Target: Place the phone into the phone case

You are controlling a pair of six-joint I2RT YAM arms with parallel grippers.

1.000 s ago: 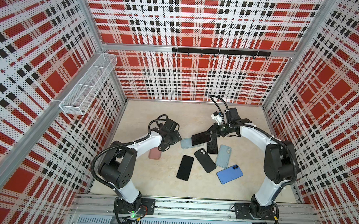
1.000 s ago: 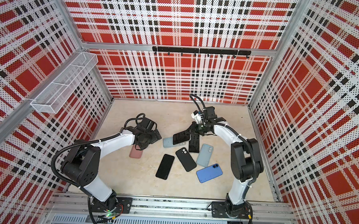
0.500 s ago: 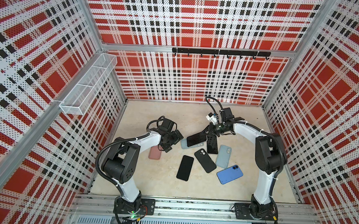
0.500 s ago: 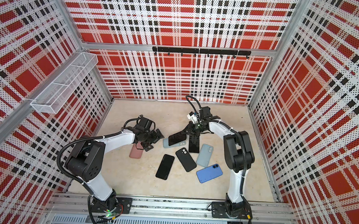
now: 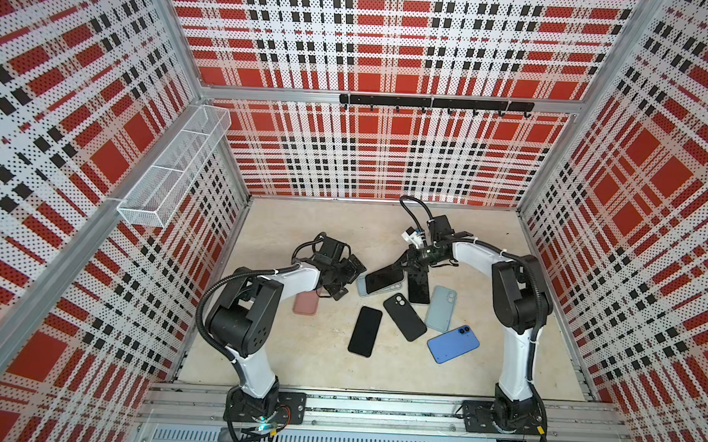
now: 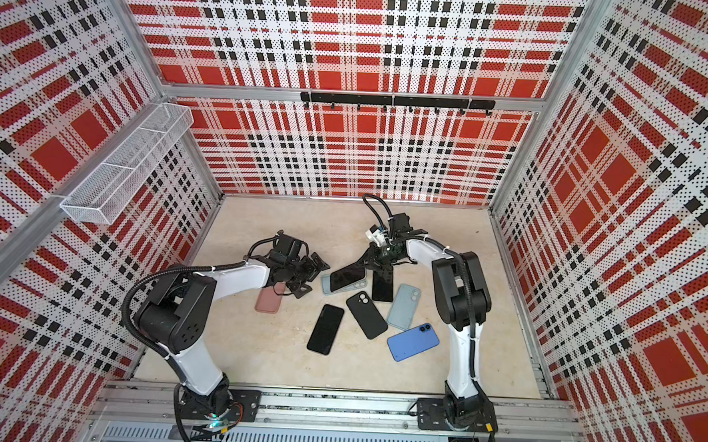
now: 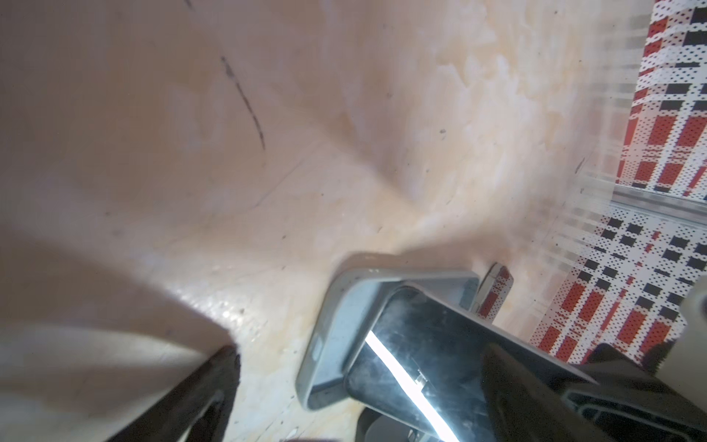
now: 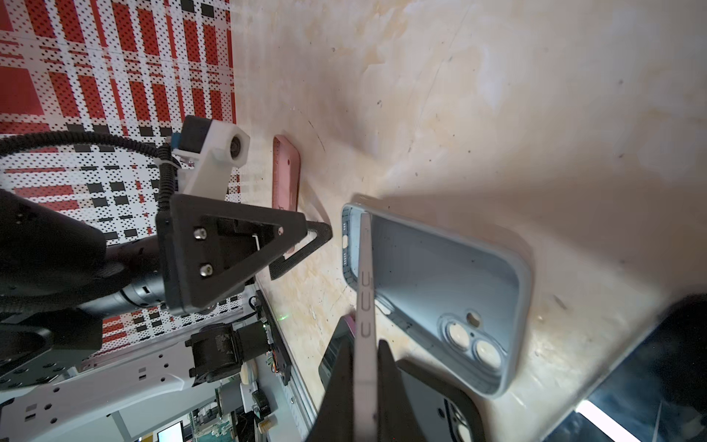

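Note:
A dark-screened phone (image 5: 384, 278) (image 6: 347, 276) hangs tilted, pinched by its silver edge (image 8: 365, 287) in my shut right gripper (image 5: 404, 268) (image 8: 365, 356). Its low end rests inside a pale blue-grey phone case (image 5: 361, 288) (image 7: 333, 333) (image 8: 440, 275), which lies open side up on the beige floor. My left gripper (image 5: 349, 281) (image 7: 361, 356) is wide open just left of that case. One of its fingers (image 8: 306, 237) sits close to the case's short end, and nothing is between its fingers.
On the floor lie a pink case (image 5: 306, 302) under the left arm, a black phone (image 5: 365, 330), a black case (image 5: 404, 316), another black phone (image 5: 419, 285), a grey-blue case (image 5: 441, 309) and a blue one (image 5: 453, 343). Plaid walls enclose the floor.
The right gripper has carried the phone left and down onto the pale case. The left gripper has edged right toward the case, still open.

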